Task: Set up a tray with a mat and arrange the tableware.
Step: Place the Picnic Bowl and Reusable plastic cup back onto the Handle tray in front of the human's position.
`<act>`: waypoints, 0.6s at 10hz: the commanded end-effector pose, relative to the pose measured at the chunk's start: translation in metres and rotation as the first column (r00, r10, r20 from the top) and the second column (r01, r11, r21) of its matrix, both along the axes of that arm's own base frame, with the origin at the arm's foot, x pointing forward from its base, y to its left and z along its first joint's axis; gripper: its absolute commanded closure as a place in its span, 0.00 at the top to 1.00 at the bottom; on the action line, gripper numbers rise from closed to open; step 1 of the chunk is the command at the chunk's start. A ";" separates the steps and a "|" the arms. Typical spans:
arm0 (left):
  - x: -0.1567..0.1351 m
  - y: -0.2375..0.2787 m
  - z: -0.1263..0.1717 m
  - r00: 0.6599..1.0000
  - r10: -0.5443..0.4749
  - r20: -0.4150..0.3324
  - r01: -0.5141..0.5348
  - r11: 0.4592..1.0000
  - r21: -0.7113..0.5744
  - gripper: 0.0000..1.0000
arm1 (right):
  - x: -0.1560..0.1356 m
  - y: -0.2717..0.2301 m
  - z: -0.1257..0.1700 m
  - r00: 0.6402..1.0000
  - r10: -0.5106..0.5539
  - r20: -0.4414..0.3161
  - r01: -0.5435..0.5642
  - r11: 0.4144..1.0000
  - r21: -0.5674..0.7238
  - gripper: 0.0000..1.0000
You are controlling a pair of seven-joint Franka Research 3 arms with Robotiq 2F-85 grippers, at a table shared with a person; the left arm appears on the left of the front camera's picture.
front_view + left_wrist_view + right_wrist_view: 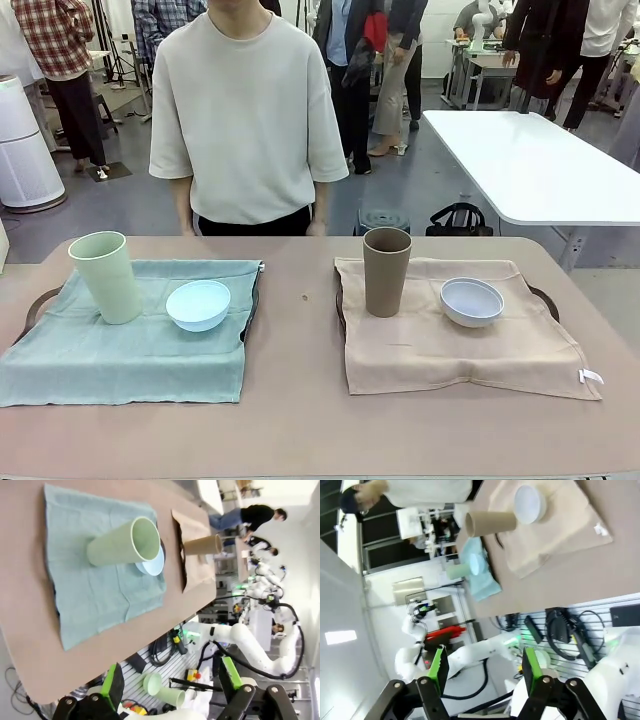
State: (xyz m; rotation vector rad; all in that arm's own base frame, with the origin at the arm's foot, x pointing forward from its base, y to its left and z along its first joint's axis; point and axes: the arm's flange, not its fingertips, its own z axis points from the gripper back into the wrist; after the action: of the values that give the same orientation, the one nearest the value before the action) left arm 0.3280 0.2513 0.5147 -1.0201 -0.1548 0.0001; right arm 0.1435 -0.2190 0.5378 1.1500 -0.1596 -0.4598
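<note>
Both trays look set: pale green cup (106,276), light blue bowl (198,304) frame left; brown cup (386,270), bluish-white bowl (472,301) frame right. Left fingers (171,686) and right fingers (485,667) spread, empty; probably nothing left.

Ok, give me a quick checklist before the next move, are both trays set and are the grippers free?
1. Green mat over left tray: ok.
2. Pale green cup upright, light blue bowl beside it: ok.
3. Beige mat over right tray: ok.
4. Brown cup upright, bluish-white bowl beside it: ok.
5. Left gripper open, empty, off the table: ok.
6. Right gripper open, empty: ok.
</note>
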 end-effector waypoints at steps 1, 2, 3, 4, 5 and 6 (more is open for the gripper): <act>0.009 0.025 0.005 0.999 -0.004 0.048 0.008 0.997 -0.076 1.00 | -0.018 -0.020 -0.007 0.999 -0.007 0.048 0.002 0.995 0.096 0.77; 0.007 0.030 0.004 0.997 -0.019 0.081 0.027 0.996 -0.089 1.00 | -0.024 -0.025 -0.015 0.999 -0.023 0.050 0.016 0.992 0.124 0.77; 0.010 0.028 0.000 0.989 -0.068 0.130 0.081 0.992 -0.099 1.00 | -0.026 -0.026 -0.021 0.999 -0.030 0.034 0.025 0.990 0.138 0.77; 0.010 0.021 -0.007 0.975 -0.118 0.191 0.142 0.983 -0.114 1.00 | -0.023 -0.020 -0.022 1.000 -0.002 0.024 -0.001 0.992 0.122 0.77; 0.013 0.016 -0.008 0.967 -0.150 0.205 0.175 0.978 -0.113 1.00 | -0.019 -0.014 -0.019 1.000 0.016 0.013 -0.017 0.994 0.108 0.77; 0.013 0.011 -0.010 0.966 -0.179 0.186 0.199 0.975 -0.095 1.00 | -0.016 -0.011 -0.015 0.999 0.034 0.009 -0.034 0.995 0.089 0.77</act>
State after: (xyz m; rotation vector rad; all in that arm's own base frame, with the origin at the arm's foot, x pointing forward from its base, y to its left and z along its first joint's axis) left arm 0.3411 0.2598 0.5065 -1.1419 -0.2398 -0.2221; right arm 0.1315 -0.2354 0.5167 1.2463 -0.1290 -0.4676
